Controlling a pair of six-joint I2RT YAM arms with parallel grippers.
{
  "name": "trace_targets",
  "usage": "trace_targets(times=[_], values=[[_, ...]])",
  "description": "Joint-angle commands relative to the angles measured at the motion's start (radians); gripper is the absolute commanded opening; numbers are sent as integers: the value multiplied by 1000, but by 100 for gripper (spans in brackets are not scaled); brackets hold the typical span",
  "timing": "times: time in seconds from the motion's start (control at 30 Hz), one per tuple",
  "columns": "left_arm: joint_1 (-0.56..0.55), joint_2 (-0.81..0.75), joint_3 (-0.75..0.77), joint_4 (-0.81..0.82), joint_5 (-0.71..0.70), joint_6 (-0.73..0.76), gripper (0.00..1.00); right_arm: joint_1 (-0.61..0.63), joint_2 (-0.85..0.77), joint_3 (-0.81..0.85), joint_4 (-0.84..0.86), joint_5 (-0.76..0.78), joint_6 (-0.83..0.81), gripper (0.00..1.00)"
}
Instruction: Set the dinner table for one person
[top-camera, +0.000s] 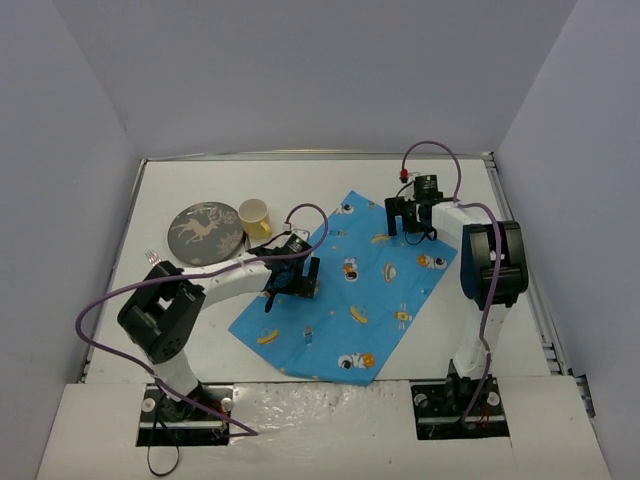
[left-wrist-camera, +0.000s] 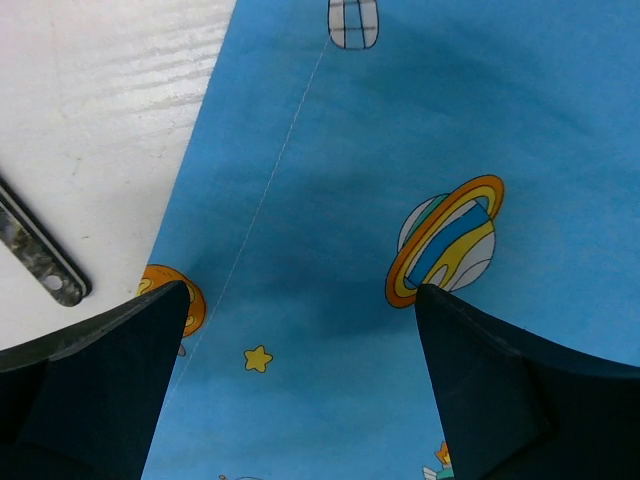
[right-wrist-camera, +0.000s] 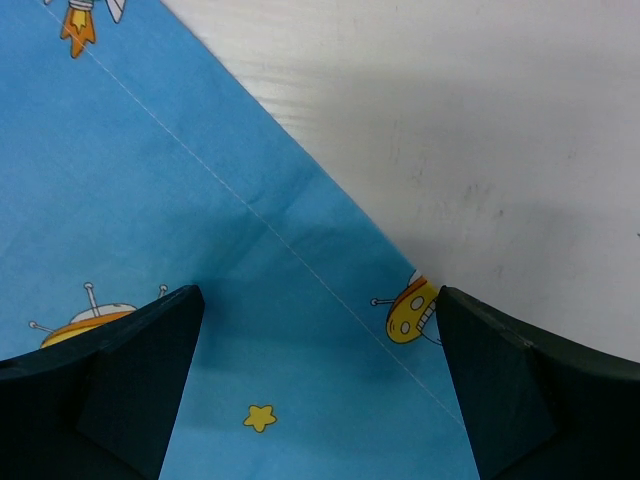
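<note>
Fingers (left-wrist-camera: 100, 370) on the left gripper (top-camera: 291, 290) are spread wide over the blue cloth (top-camera: 350, 290), holding nothing. The right gripper (top-camera: 410, 230) gapes the same at its far edge. The white dinner table (top-camera: 300, 185) underneath is rigid, nothing to grab there. That cloth's floppy, so I'd pinch an edge. The plate (top-camera: 205, 232) is bare, and the yellow cup (top-camera: 254, 216) looks empty.

Your top cam sits high at the near edge, looking down and forward over the whole table (top-camera: 300, 185), far off. Both wrist cams point straight down, very close, framed by their own fingers (left-wrist-camera: 90, 390); all three share the cloth (top-camera: 370, 290).
</note>
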Motion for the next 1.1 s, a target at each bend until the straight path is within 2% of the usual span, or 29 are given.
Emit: trace_targets(times=[0.0,0.07,0.17,0.2,0.27,0.47,0.53,0.77,1.07], values=[[-4,13,30,33,7,-43,92,20,34,41,-10,26,-40,95],[-4,27,30,36,14,-47,91,30,46,40,-34,42,-43,91],[-4,52,34,42,24,-57,91,38,62,30,-53,37,-34,78],[-4,63,37,45,27,-60,91,38,69,27,-56,38,-32,71],[-4,83,46,47,34,-64,91,38,79,24,-58,53,-31,50],[-4,168,118,46,56,-65,90,24,107,66,-70,90,-39,3],[-4,202,162,44,66,-66,90,15,123,94,-74,98,-47,0],[3,336,324,26,118,-81,89,-25,203,197,-91,127,-86,0],[50,498,515,-5,182,-147,87,-70,359,443,-154,126,-111,0]])
